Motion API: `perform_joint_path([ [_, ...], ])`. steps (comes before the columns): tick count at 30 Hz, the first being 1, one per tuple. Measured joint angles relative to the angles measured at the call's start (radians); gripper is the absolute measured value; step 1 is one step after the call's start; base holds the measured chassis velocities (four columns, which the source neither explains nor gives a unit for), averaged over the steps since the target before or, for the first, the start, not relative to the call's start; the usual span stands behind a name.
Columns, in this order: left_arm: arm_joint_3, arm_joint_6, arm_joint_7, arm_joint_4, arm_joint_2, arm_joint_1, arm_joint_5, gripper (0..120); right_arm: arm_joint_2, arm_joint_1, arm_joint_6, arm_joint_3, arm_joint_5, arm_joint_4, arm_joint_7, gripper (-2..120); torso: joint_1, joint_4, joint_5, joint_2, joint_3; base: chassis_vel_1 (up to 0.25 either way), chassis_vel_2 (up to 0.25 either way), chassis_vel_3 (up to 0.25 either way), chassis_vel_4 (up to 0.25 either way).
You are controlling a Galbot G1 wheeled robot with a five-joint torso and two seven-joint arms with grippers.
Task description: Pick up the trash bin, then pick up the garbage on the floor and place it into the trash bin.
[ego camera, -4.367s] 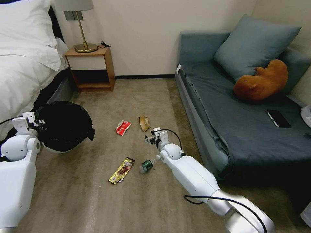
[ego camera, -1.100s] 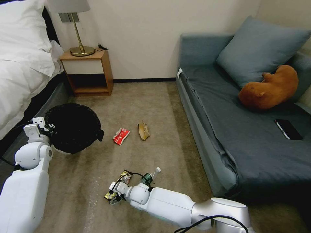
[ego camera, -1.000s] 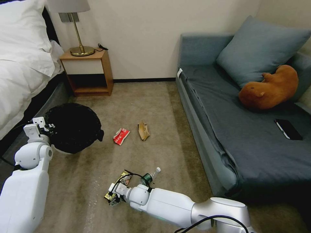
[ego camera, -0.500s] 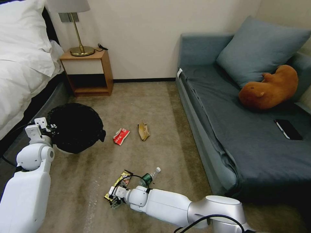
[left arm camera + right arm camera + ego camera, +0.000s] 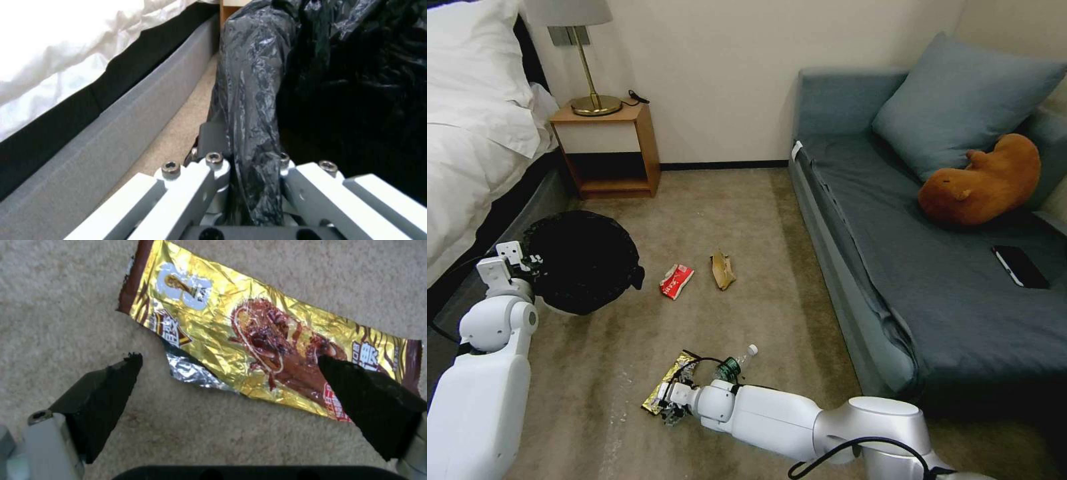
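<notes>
Right hand (image 5: 227,386): fingers spread apart, poised low over the carpet.
Gold wrapper (image 5: 267,350): lies flat just ahead of that hand; its long axis runs across the finger gap, one fingertip overlapping its end.
Left hand (image 5: 249,173): clamped on the trash bin (image 5: 584,263) rim, seemingly held off the floor.

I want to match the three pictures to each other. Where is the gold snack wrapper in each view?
Head view: the gold snack wrapper lies on the carpet, low centre, at the right hand.
Left wrist view: it is not there; the left hand is shut on the trash bin's black bag.
Right wrist view: across the middle, between open fingers.
Shared landmark: the carpet.
</notes>
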Motion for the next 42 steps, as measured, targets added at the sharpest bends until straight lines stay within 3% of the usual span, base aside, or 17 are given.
perform_joint_path([
  [7, 0.000, -0.005, 0.000, -0.001, -0.004, 0.002, -0.001, 3, 0.000, -0.007, 0.008, 0.000, -0.004, -0.010, 0.002, 96, 0.000, 0.0000, 0.0000, 0.000, 0.000, 0.000, 0.000, 0.000, 0.000],
  [15, 0.005, -0.011, 0.005, 0.000, -0.015, -0.005, 0.000, 3, 0.001, -0.009, 0.019, 0.001, -0.011, -0.027, -0.004, 70, 0.000, -0.0001, 0.0000, 0.000, 0.000, 0.000, 0.000, 0.000, 0.000],
  [28, 0.003, -0.032, 0.015, 0.006, -0.024, -0.001, 0.000, 3, 0.001, -0.017, 0.020, 0.000, -0.017, -0.047, -0.020, 70, 0.000, -0.0003, 0.0004, 0.000, 0.000, 0.000, 0.000, 0.000, 0.000],
  [34, 0.003, -0.036, 0.016, 0.006, -0.026, 0.000, 0.001, 3, 0.001, -0.017, 0.020, 0.000, -0.017, -0.051, -0.029, 64, 0.000, -0.0002, 0.0002, 0.000, 0.000, 0.000, 0.000, 0.000, 0.000],
  [42, 0.004, -0.038, 0.016, 0.007, -0.027, -0.001, 0.002, 3, 0.000, -0.009, 0.008, -0.001, -0.016, -0.033, -0.040, 42, 0.000, 0.0004, -0.0003, 0.000, 0.000, 0.000, 0.000, 0.000, 0.000],
])
